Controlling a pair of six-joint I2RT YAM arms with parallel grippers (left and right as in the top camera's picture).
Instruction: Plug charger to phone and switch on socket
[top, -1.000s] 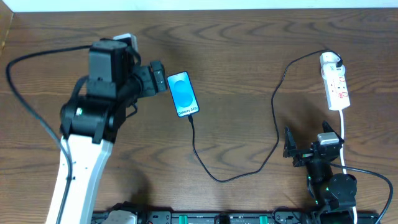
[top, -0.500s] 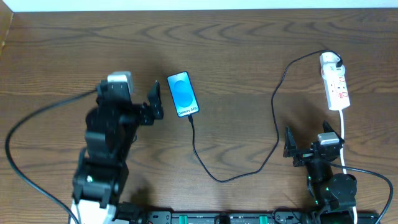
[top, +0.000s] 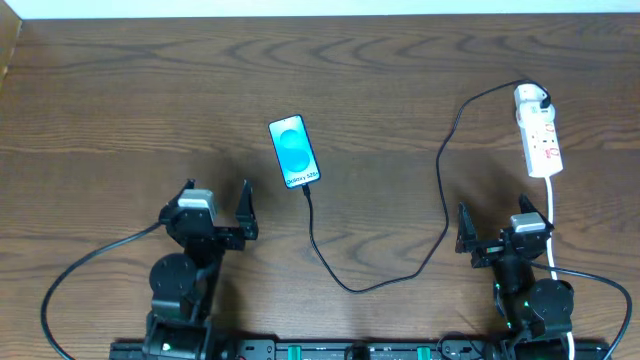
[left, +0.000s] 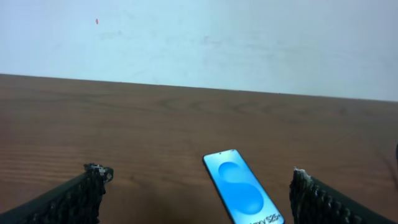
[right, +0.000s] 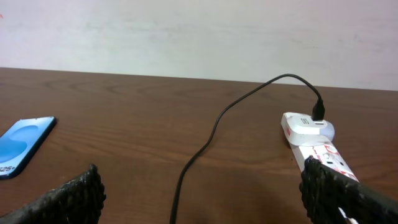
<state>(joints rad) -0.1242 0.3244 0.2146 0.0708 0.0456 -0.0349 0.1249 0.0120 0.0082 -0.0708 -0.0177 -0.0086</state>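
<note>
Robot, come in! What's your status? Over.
Left claw and right claw open, empty. Charger tip at phone bottom edge, looks plugged in. Socket switch: cannot tell. Nothing blocking.

- My left arm (top: 178, 282) and right arm (top: 538, 296) are both black, made of rounded joint housings.
- My left gripper (top: 218, 196) has two slim black fingers, and a pale grey block (top: 196, 203) caps the wrist behind it.
- My right gripper (top: 493, 224) is built the same, with its own silvery block (top: 527, 224).
- Seen up close, my fingers (left: 81, 198) have a coarse, knobbly black texture.
- A black supply cable (top: 78, 268) loops out from my left arm.
- Small green lights (top: 521, 301) glow on my right arm.
</note>
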